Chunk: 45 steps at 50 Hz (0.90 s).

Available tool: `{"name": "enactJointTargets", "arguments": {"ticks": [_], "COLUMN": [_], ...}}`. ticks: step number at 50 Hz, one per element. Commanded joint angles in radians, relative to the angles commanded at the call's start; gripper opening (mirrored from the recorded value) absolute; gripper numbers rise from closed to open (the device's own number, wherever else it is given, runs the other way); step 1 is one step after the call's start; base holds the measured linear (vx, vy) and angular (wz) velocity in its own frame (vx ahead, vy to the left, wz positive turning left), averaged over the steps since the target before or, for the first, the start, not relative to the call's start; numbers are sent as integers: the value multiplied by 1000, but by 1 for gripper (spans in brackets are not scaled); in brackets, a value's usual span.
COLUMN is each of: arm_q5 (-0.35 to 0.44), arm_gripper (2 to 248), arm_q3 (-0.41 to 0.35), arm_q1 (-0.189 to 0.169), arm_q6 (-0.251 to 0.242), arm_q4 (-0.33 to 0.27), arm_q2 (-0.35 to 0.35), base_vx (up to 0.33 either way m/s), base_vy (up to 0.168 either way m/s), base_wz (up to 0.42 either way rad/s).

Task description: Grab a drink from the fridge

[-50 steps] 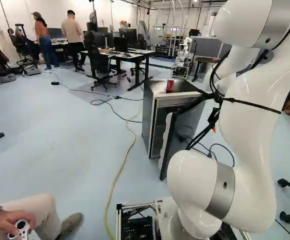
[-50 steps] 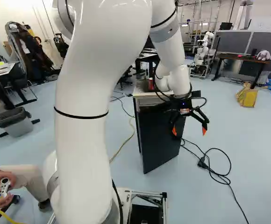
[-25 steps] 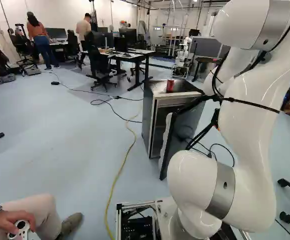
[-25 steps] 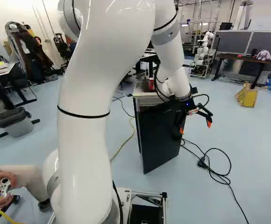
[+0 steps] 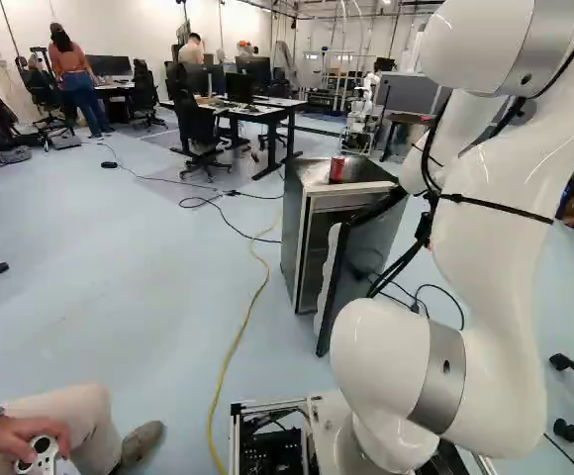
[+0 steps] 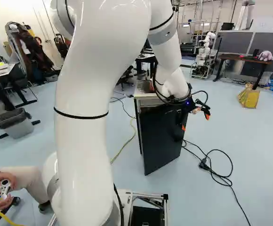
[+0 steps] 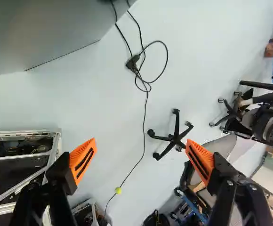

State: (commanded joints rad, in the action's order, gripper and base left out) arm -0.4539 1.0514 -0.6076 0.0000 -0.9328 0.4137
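Note:
My gripper (image 6: 195,121) hangs beside the outer face of the fridge door (image 6: 161,136) in the right base view. In the wrist view the gripper (image 7: 141,153) has its orange-padded fingers wide apart, floor, a black cable and part of a wheeled chair base showing between them. A grey panel (image 7: 37,33), seemingly part of the fridge, lies ahead and to one side. The fridge (image 5: 297,233) stands with its door (image 5: 334,287) swung open in the left base view. A red can (image 5: 336,170) is on its top; my arm hides only a little of the fridge there. No drink can be made out inside.
Black cables (image 6: 216,165) lie on the floor right of the fridge, a yellow cable (image 5: 239,336) left of it. A wheeled chair base (image 7: 173,138) is beyond the fingers. A person's shoe (image 5: 142,444) is near my base. Another robot (image 6: 204,49) stands far back.
In the right base view my gripper has tilted and risen slightly beside the door, and its wrist has shifted a little right. The base, fridge and door have stayed put.

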Motion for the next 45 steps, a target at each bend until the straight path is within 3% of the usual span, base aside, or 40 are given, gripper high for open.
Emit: {"name": "enactJointTargets", "arguments": {"ticks": [17,45], "arm_q5": [42,48], "arm_gripper": [247,247], "arm_q3": [-30,-62], "arm_q1": [23,67], "arm_q6": [0,0], "arm_q4": [-22,-23], "arm_q2": [-22,-47], "base_vx": [0,0], "base_vy": [0,0], "base_wz": [0,0]}}
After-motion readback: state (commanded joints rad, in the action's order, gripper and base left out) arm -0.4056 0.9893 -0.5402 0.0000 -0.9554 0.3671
